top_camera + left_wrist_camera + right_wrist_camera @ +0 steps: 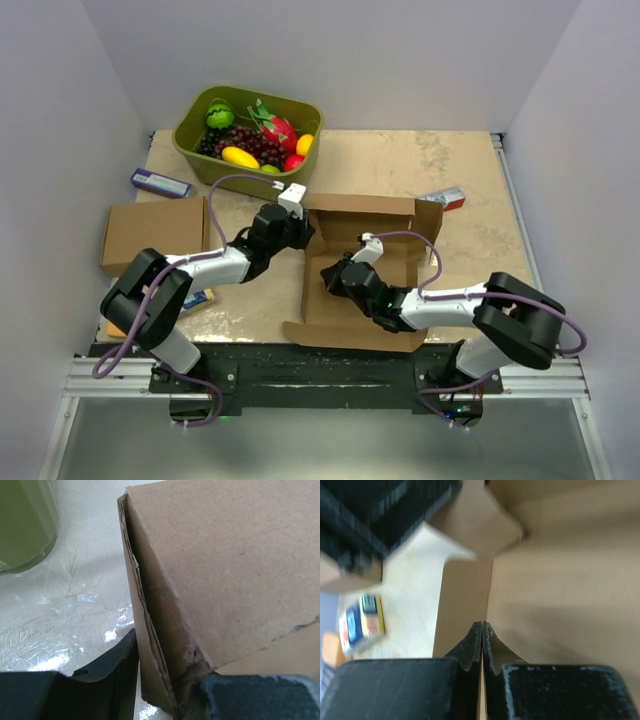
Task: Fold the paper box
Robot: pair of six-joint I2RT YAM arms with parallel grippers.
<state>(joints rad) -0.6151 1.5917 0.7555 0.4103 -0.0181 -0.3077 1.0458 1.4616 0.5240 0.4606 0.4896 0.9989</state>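
Two grippers work at the left side of the paper box [360, 207], which lies open near the middle of the table [400, 160], in front of the green tub [190, 135] and to the right of a second cardboard box [150, 235].

Left gripper [167, 695]: narrow opening, clamped on the box. Wrist view shows a doubled cardboard wall standing between the two fingers [100, 680], one finger on its outer face and the padded one on its inner face. The held edge is ragged and torn close to the pad. In the overhead view this grip sits at the box's far-left corner.

Right gripper [482, 625]: jaws fully together, tips meeting. They point down at the seam where a side flap meets the box floor. Whether the tips touch the cardboard cannot be told, and no flap is visibly pinched between them.

Box condition:
- plain brown, partly formed
- far wall raised
- right far flap standing and angled outward
- near panel flat on the table toward the arm bases
- floor panel bare
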